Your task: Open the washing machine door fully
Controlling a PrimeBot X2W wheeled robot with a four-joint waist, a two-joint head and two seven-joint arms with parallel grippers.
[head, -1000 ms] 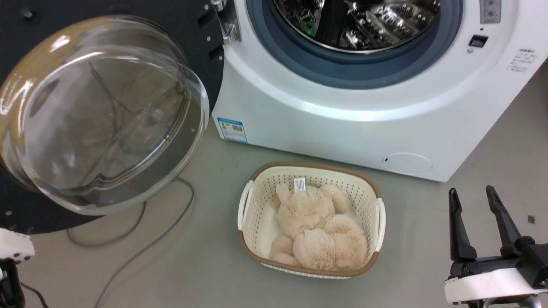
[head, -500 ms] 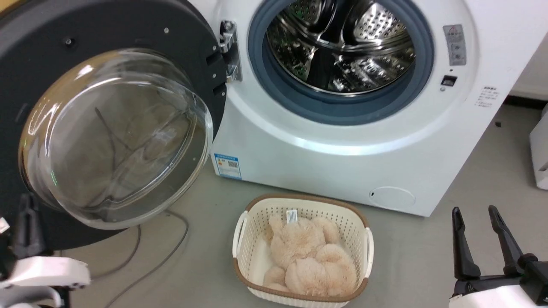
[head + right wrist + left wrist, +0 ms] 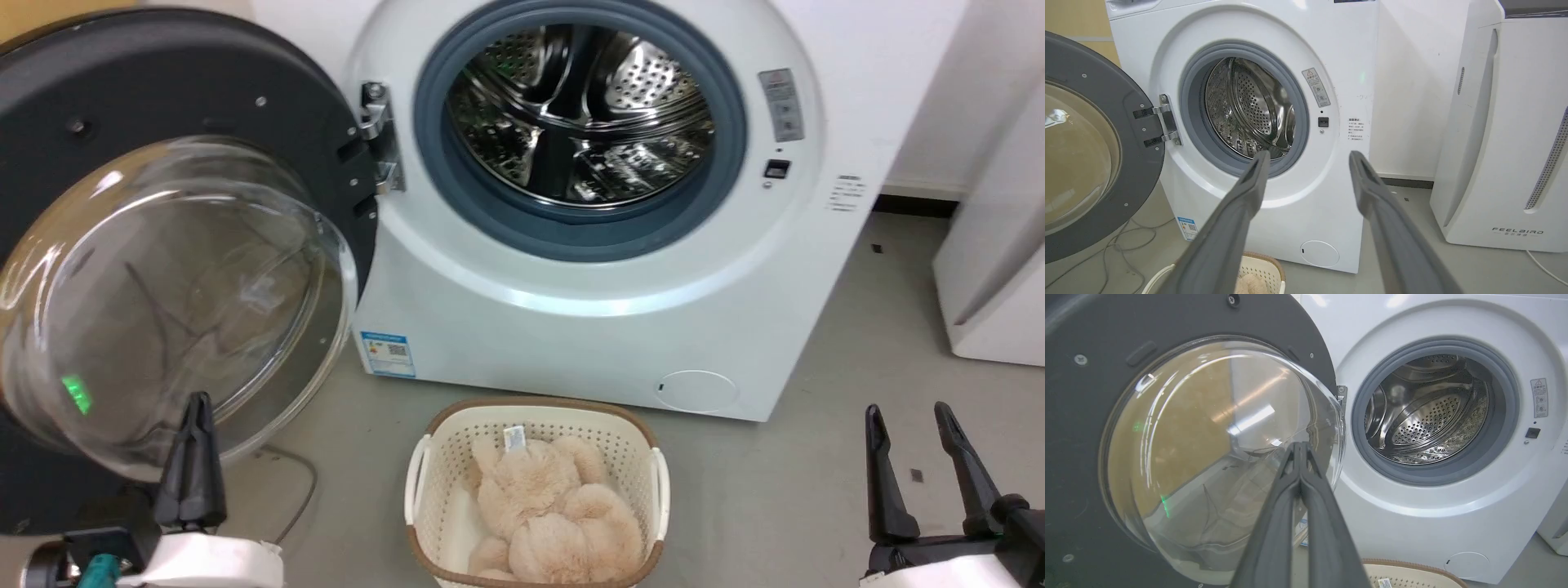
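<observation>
- Left gripper (image 3: 196,408) is closed on nothing, its two dark fingers pressed together. It stands low at the left, in front of the lower rim of the glass bowl in the washing machine door (image 3: 163,286); contact with the glass cannot be told.
- Right gripper (image 3: 906,412) is open and empty, fingers spread, low at the right over the floor (image 3: 775,490), well apart from the washing machine (image 3: 571,327).
- The door is swung wide to the left on its hinge (image 3: 380,139), with its dark inner face and clear bowl turned outward.
- The machine's round opening is uncovered, showing the steel drum (image 3: 571,131) inside the grey-blue seal (image 3: 571,243).
- A basket (image 3: 539,406) sits on the floor just in front of the machine, with a plush toy (image 3: 547,514) inside.
- A grey cable (image 3: 302,490) lies on the floor below the door.
- A white appliance (image 3: 1506,143) stands to the right of the machine.
</observation>
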